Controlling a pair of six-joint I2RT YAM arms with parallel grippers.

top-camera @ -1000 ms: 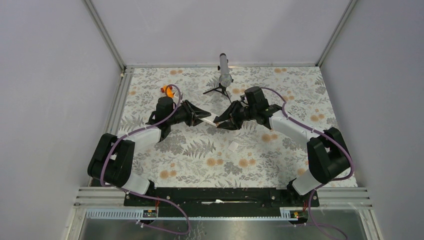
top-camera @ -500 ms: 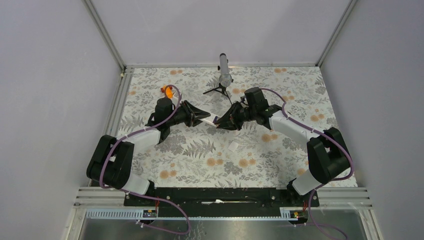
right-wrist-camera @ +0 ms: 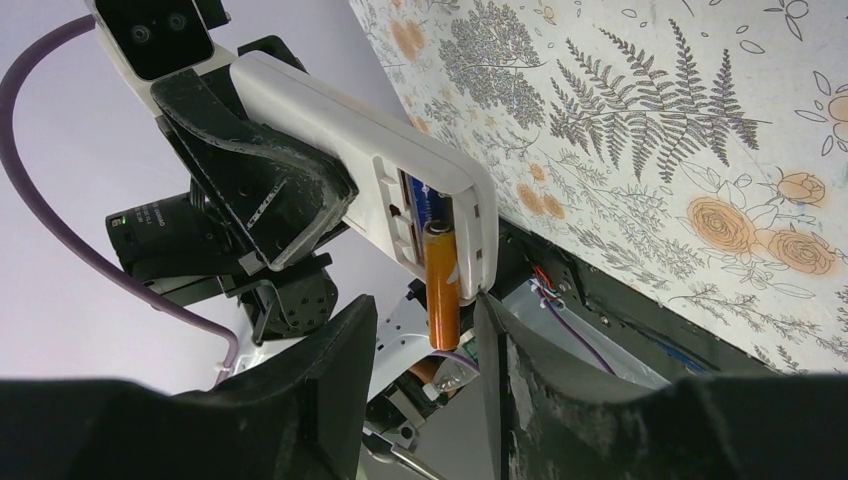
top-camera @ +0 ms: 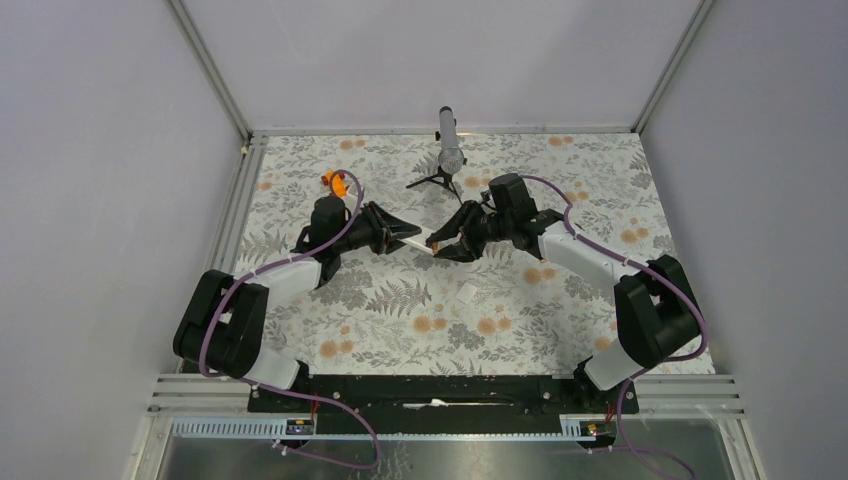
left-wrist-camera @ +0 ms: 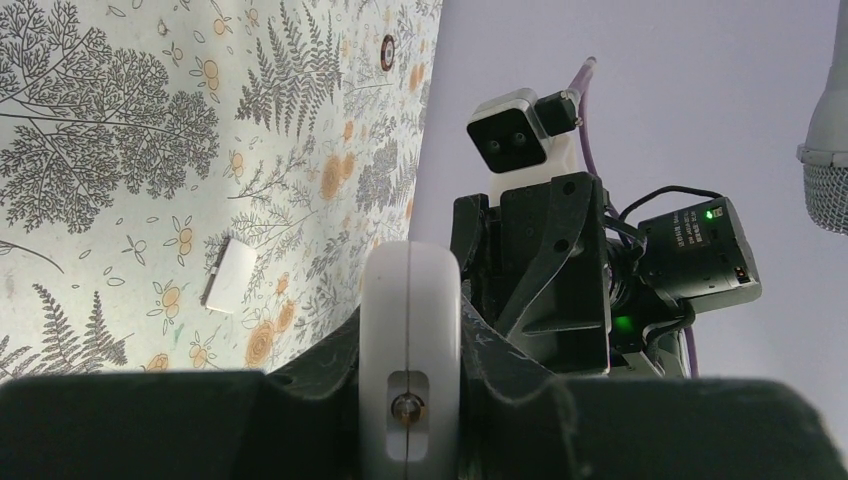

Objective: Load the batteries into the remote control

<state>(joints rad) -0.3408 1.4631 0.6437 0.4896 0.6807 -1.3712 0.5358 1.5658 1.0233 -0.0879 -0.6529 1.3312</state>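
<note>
remote: the white remote [right-wrist-camera: 340, 125] is up off the desk [top-camera: 400, 325], mid-frame in the top view. In the right wrist view it runs from upper left down to the centre, with the open battery bay facing us.
left tool: the left tool [left-wrist-camera: 410, 390] is clamped tight on the remote's body, so it's just the holder here.
batteries: the blue battery [right-wrist-camera: 424, 205] is lying in the bay. The orange battery [right-wrist-camera: 443, 290] has its top end in the bay and its bottom end poking out past the remote's end, so we'd call it only half seated.
right tool: the right tool [right-wrist-camera: 422, 335] has its fingers spread wider than the battery and isn't pinching anything.
key relation: the orange battery's long axis runs almost straight up and down the right wrist frame, and its free end hangs right in the gap between those fingers.
nearer arm: the right one, easily.
next move: our guess is a push on that free end, up and into the bay.
cover: the small white lid [top-camera: 466, 292] sits on the desk below centre, well apart.
</note>
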